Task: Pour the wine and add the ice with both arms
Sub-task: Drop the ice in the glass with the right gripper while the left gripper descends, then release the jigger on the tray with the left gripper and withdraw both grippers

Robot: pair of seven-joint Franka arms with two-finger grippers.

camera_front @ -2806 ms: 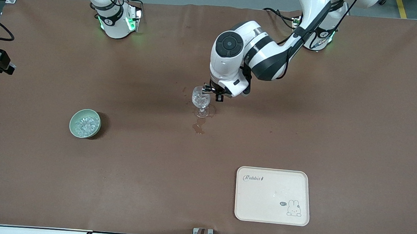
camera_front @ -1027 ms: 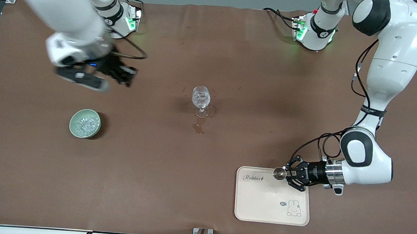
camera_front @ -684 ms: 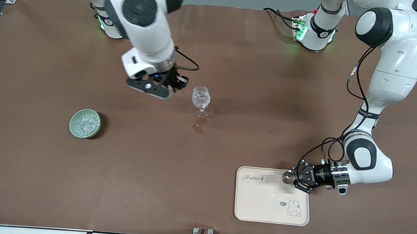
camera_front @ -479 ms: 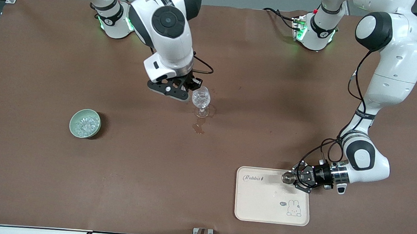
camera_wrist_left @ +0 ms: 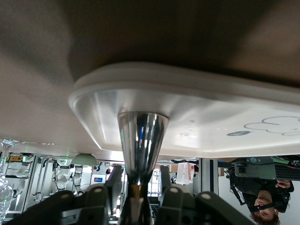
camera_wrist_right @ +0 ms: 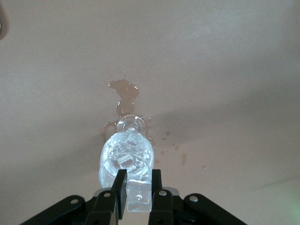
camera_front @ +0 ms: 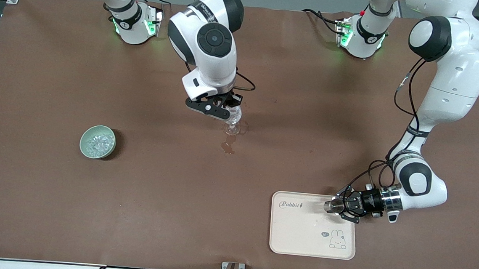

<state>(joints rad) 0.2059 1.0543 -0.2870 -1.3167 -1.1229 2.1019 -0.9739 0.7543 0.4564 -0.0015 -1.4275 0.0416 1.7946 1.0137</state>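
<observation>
Motion belongs partly to the white right arm (camera_front: pixel 211 52), which has swung across the brown surface (camera_front: pixel 49 205) from the far left edge to the upper centre of the frame. Its tool (camera_front: pixel 229 108) is pinched on a small clear ice chunk (camera_wrist_right: pixel 139 199) over the clear stemmed glass (camera_front: pixel 232 123), so the drop looks imminent. Low in the frame, the left tool (camera_front: pixel 334 205) has moved across and down, and the silvery hourglass jigger (camera_front: pixel 329 206) sits on the cream rabbit-printed tray (camera_front: pixel 300 236). Whether that tool is clamped on the jigger or letting go, I cannot tell.

the brown table (camera_front: pixel 40 205) carries a pale green bowl (camera_front: pixel 97 142), a stemmed glass (camera_front: pixel 232 125) beside a wet stain (camera_front: pixel 227 146), and a cream tray (camera_front: pixel 313 225).
</observation>
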